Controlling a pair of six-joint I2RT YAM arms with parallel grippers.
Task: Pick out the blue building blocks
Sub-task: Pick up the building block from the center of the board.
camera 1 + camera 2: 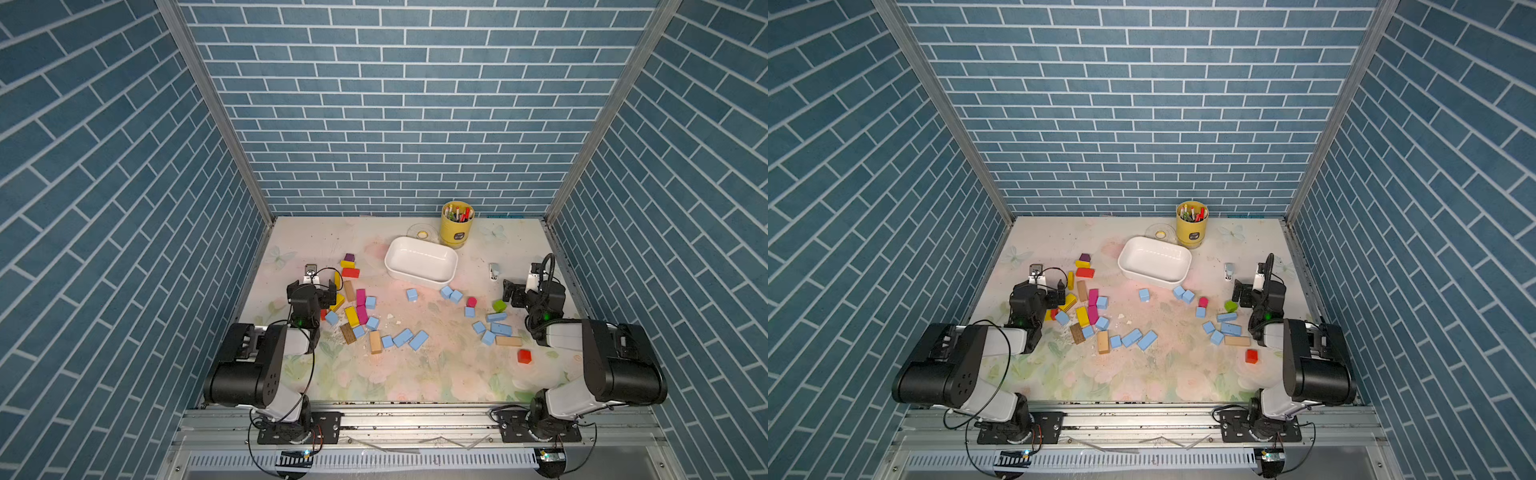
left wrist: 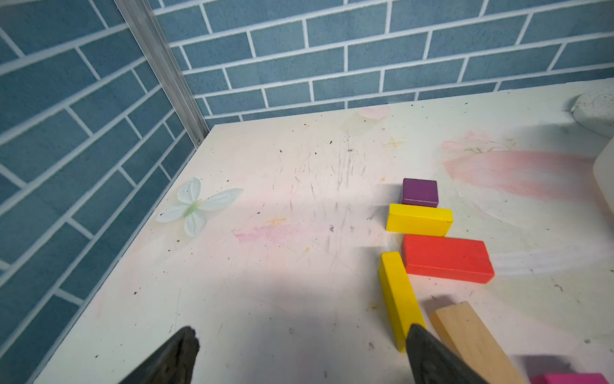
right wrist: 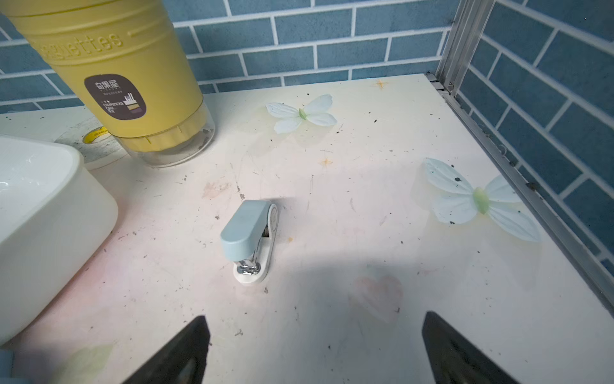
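Observation:
Several light blue building blocks lie loose on the floral table in both top views. One group lies mid-table, another at the right, and a few sit in front of the white dish. My left gripper hovers open and empty at the left, beside a yellow block. My right gripper is open and empty at the right, behind the right group. Neither wrist view shows a clear blue block.
An empty white dish stands at the back centre, with a yellow pen cup and tape roll behind it. A stapler lies before the right gripper. Yellow, red, purple, magenta, green and wooden blocks are mixed among the blue ones.

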